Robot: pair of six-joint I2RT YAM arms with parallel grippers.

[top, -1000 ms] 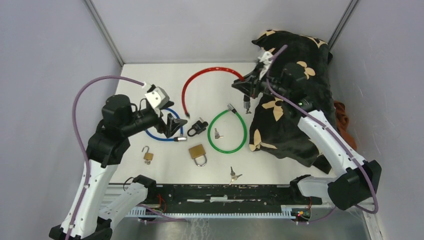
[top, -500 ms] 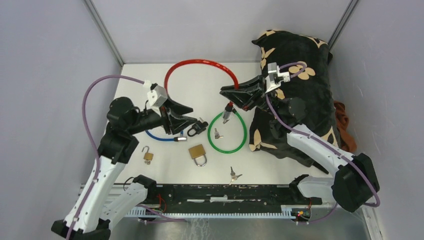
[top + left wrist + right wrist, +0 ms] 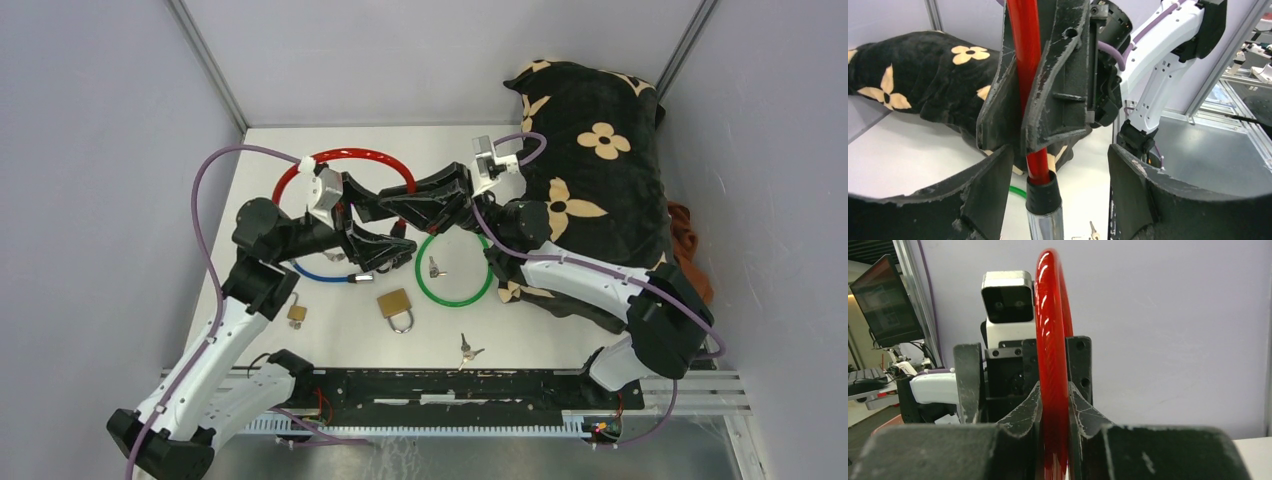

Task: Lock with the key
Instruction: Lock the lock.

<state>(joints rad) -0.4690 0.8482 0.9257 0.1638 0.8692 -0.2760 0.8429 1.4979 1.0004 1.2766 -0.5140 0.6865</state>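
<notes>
**Red cable lock pinched by the right gripper, left jaws spread round its end**

Nearest on the white table [image 3: 440, 140] lies a small bunch of keys [image 3: 467, 350]. Just beyond it sit a shut brass padlock [image 3: 397, 303] and, to the left, a smaller padlock [image 3: 296, 312] with its shackle swung open. Farther in, a green cable loop [image 3: 452, 302] lies flat with two keys inside it. Left of it, a blue cable [image 3: 318, 276] shows partly under the left arm.

Above these, the left gripper [image 3: 1059, 150] is released. Its two fingers stand wide apart on either side of the red cable lock [image 3: 345, 153], whose black collar [image 3: 1043, 197] and metal tip [image 3: 1044, 227] hang between them. Whether the left finger touches the collar I cannot tell.

Just beyond, the right gripper [image 3: 1054, 405] reaches in from the right and is clenched on the red cable, which runs straight between its fingers a little above the collar. The rest of the red loop arcs away to the far left over the table.

A black cushion [image 3: 600, 190] with tan flowers fills the far right corner
</notes>
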